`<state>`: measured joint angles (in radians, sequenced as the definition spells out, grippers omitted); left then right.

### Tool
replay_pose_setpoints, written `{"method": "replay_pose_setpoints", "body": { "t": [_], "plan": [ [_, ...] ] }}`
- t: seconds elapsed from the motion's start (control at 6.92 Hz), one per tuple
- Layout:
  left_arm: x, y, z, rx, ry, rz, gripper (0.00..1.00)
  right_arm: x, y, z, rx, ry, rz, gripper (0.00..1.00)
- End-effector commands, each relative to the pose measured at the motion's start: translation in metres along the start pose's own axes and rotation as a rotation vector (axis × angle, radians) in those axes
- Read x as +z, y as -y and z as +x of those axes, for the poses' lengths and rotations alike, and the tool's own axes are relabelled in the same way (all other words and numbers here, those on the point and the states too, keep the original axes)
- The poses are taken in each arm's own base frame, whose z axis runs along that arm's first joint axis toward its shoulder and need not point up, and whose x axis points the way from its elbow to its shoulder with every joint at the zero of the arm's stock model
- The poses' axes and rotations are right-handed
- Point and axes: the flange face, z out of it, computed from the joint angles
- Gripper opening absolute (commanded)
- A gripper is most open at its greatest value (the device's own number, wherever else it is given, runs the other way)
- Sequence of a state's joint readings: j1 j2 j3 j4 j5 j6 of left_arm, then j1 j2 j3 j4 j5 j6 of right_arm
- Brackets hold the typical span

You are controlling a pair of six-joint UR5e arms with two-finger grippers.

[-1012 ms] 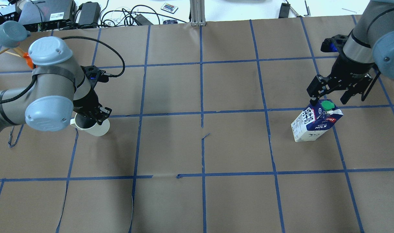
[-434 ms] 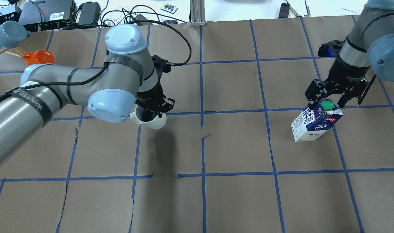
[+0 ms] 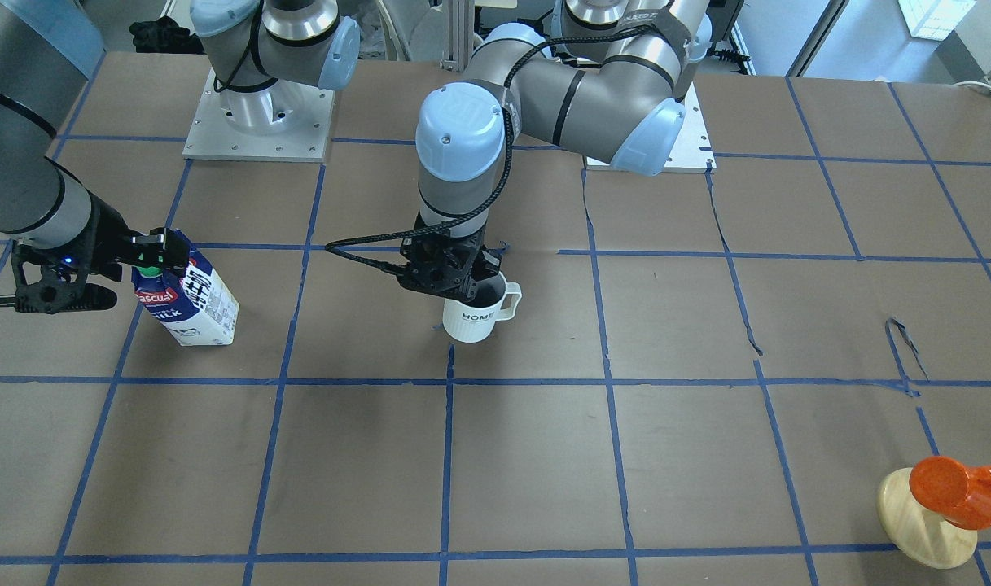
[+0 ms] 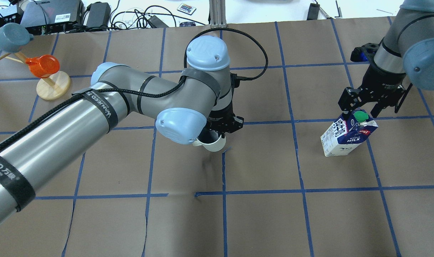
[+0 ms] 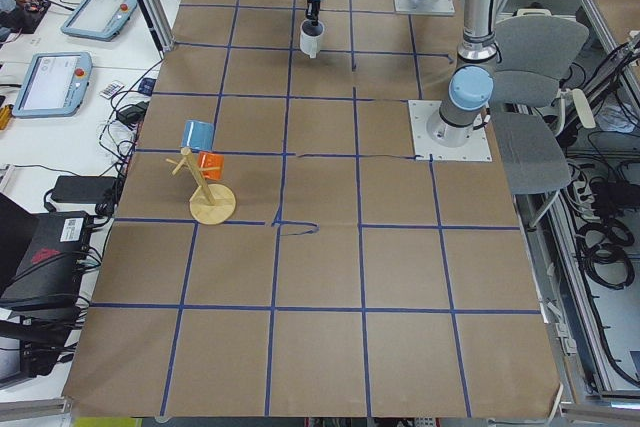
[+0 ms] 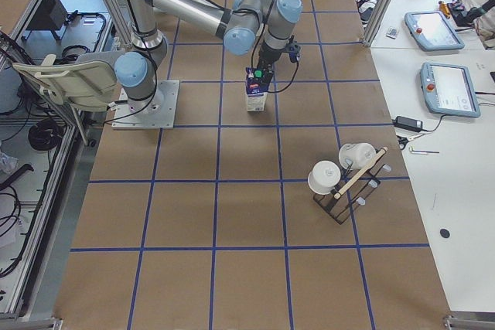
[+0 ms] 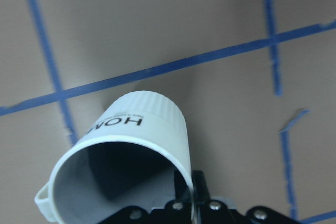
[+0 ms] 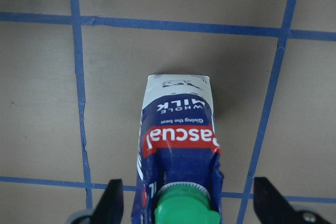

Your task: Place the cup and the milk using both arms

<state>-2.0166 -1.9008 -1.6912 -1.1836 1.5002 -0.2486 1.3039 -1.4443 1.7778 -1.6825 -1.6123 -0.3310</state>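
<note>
My left gripper is shut on the rim of the white ribbed cup, one finger inside it and one outside, near the table's centre. The front-facing view shows the cup with its "HOME" lettering, low over the paper; I cannot tell whether it touches. The left wrist view shows the cup tilted under the gripper. The blue and white milk stands upright at the right. My right gripper is open, a finger on each side of the carton's green cap, apart from the milk.
A wooden stand with an orange cup and a blue cup stands at the far left. Cables and boxes lie beyond the far edge. A rack with white mugs stands at the right end. Blue tape lines grid the brown paper.
My left arm has carried the cup to the right, from the left side to the table's centre. My right gripper has stayed open over the milk and sunk slightly around its top.
</note>
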Motion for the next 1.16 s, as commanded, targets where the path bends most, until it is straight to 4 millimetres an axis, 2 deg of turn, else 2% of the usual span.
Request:
{"method": "replay_pose_setpoints", "body": {
  "t": [0.0,0.14,0.29,0.43,0.58,0.72,0.87,1.01],
  "plan": [
    [0.017,-0.008,0.016,-0.026,0.016,-0.051,0.00,0.001,-0.001,0.000,0.013,0.002,-0.011,0.69],
    [0.024,-0.010,0.018,-0.024,0.021,-0.077,0.00,0.005,-0.004,-0.002,0.013,0.017,-0.041,0.69],
    [0.041,-0.010,0.021,-0.032,0.031,-0.110,0.11,0.006,-0.005,-0.002,0.014,0.022,-0.055,0.69],
    [0.044,-0.010,0.023,-0.030,0.028,-0.116,0.71,0.006,-0.005,-0.002,0.014,0.021,-0.057,0.70],
    [0.034,-0.010,0.024,-0.019,0.027,-0.094,0.78,0.005,-0.005,-0.002,0.014,0.022,-0.051,0.65],
    [0.014,-0.010,0.019,-0.013,0.012,-0.063,0.90,0.004,-0.004,-0.002,0.014,0.021,-0.049,0.48],
    [-0.012,-0.007,0.013,-0.022,-0.002,-0.017,0.90,0.003,-0.004,-0.002,0.015,0.021,-0.047,0.32],
    [-0.046,0.002,-0.007,-0.060,-0.019,0.039,0.91,0.000,-0.004,-0.002,0.015,0.018,-0.043,0.17]
  ]
}}
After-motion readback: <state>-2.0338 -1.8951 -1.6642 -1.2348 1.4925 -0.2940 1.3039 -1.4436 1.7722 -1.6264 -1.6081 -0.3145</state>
